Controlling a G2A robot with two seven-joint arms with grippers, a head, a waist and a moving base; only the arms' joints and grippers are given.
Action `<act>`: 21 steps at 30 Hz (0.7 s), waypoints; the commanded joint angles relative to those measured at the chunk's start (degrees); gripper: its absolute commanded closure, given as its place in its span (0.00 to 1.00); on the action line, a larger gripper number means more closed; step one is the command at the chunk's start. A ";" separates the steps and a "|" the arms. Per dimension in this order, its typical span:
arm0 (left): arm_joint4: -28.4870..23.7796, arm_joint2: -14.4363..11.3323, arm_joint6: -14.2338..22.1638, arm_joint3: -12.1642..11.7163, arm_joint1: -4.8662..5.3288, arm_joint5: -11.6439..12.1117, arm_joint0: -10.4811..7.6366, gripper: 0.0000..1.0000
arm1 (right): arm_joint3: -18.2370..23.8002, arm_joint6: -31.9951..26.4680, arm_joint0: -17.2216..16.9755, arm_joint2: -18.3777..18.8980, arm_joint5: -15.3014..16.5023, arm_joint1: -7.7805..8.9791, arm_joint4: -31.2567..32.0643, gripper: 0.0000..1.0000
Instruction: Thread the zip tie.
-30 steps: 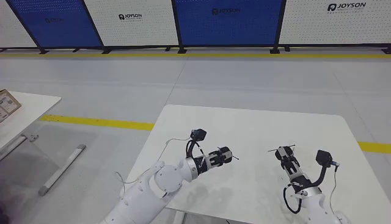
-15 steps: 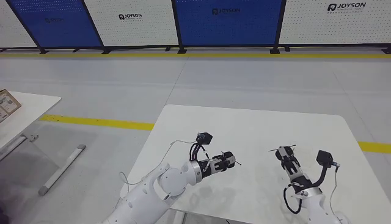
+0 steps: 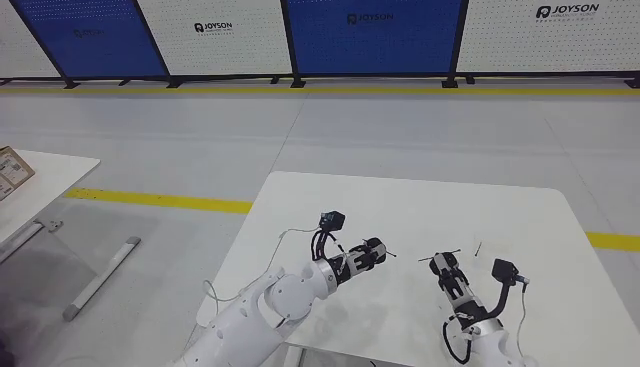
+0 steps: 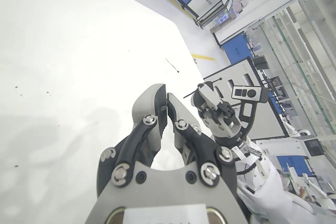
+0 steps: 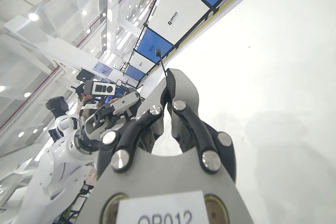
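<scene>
My right gripper (image 5: 169, 78) is shut on a black zip tie (image 5: 160, 59), whose square head sticks out past the fingertips. In the top view that zip tie (image 3: 440, 257) lies crosswise in the right gripper (image 3: 441, 260), over the middle of the table. My left gripper (image 3: 379, 252) hangs a short way to its left, tips pointing towards it. A thin black strip (image 3: 389, 255) pokes out of the left gripper's tips. In the left wrist view the left gripper (image 4: 166, 93) has its jaws pressed together, and the right gripper (image 4: 203, 87) sits just beyond with its zip tie (image 4: 214, 82).
A loose black zip tie (image 3: 477, 249) lies on the white table (image 3: 400, 202) just right of the right gripper, also seen in the left wrist view (image 4: 172, 65). The table's front edge is well away from both grippers. Blue and white panels stand behind.
The right arm has moved left towards the left gripper, carrying its zip tie and uncovering the loose tie on the table. The left gripper has shifted slightly up and right.
</scene>
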State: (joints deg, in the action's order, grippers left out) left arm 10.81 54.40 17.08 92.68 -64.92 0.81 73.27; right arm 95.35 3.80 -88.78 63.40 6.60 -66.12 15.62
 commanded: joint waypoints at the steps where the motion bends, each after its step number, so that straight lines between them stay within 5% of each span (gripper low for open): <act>1: -0.02 0.01 0.00 0.00 0.00 0.01 0.00 1.00 | 0.02 0.02 -0.02 0.01 -0.01 0.00 0.02 1.00; 5: -0.02 0.01 0.00 0.00 0.00 0.01 0.00 1.00 | 0.08 0.10 -0.05 0.05 0.07 -0.02 -0.23 1.00; 13: -0.02 0.01 0.00 0.00 0.00 0.01 0.00 1.00 | -1.32 2.68 -0.17 -1.80 6.37 -1.36 -7.56 1.00; 21: -0.02 0.01 0.00 0.00 0.00 0.01 0.00 1.00 | -3.90 3.93 2.33 -5.20 1.85 -2.61 -5.11 1.00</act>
State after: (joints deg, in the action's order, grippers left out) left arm 10.79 54.40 17.08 92.68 -64.92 0.82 73.27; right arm 91.42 7.75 -86.42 58.15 8.39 -68.75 10.57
